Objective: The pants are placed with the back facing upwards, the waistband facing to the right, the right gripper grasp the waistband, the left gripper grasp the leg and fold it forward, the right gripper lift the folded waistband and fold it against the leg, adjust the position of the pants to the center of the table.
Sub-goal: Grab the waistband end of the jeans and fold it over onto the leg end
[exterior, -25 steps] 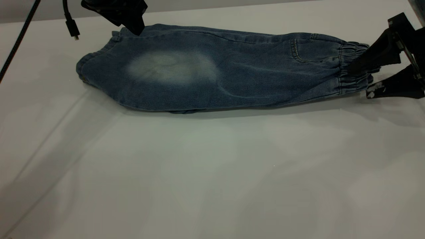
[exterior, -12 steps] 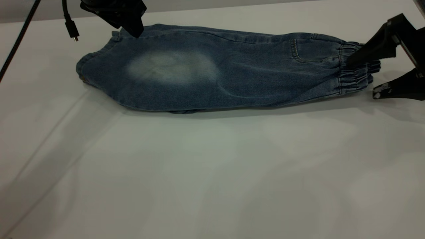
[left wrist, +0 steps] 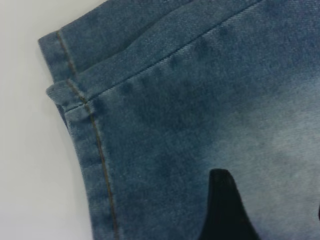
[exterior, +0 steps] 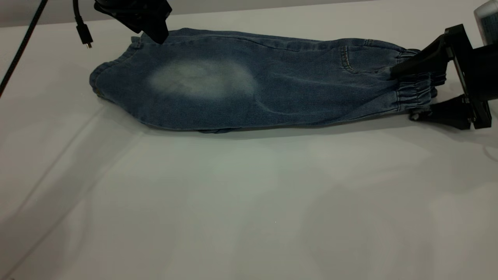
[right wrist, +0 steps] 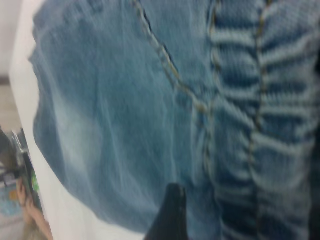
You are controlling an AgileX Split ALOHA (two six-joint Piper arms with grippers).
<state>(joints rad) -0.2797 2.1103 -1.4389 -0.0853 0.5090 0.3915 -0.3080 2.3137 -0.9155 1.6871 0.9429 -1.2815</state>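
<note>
The pants [exterior: 272, 89], blue washed denim, lie folded lengthwise across the far part of the table [exterior: 249, 202]. Their elastic waistband [exterior: 418, 83] points right and the leg [exterior: 202, 79], with its pale faded patch, points left. My right gripper [exterior: 402, 94] is open and straddles the waistband, with one finger over the elastic and the other low by the table. The right wrist view shows the gathered waistband [right wrist: 260, 115] between the right gripper's [right wrist: 242, 215] fingers. My left gripper [exterior: 157, 33] hovers open over the far corner of the leg hem. In its own view the left gripper [left wrist: 270, 205] is over denim near the hem [left wrist: 82, 107].
A black cable with a plug [exterior: 83, 37] hangs at the far left. Beside it a thinner black cable [exterior: 19, 50] runs diagonally. The table's far edge lies just behind the pants. A wide stretch of bare white table spreads in front of them.
My right gripper has moved left onto the waistband end and turned, so its fingers now bracket the elastic. The left gripper and the pants have barely moved.
</note>
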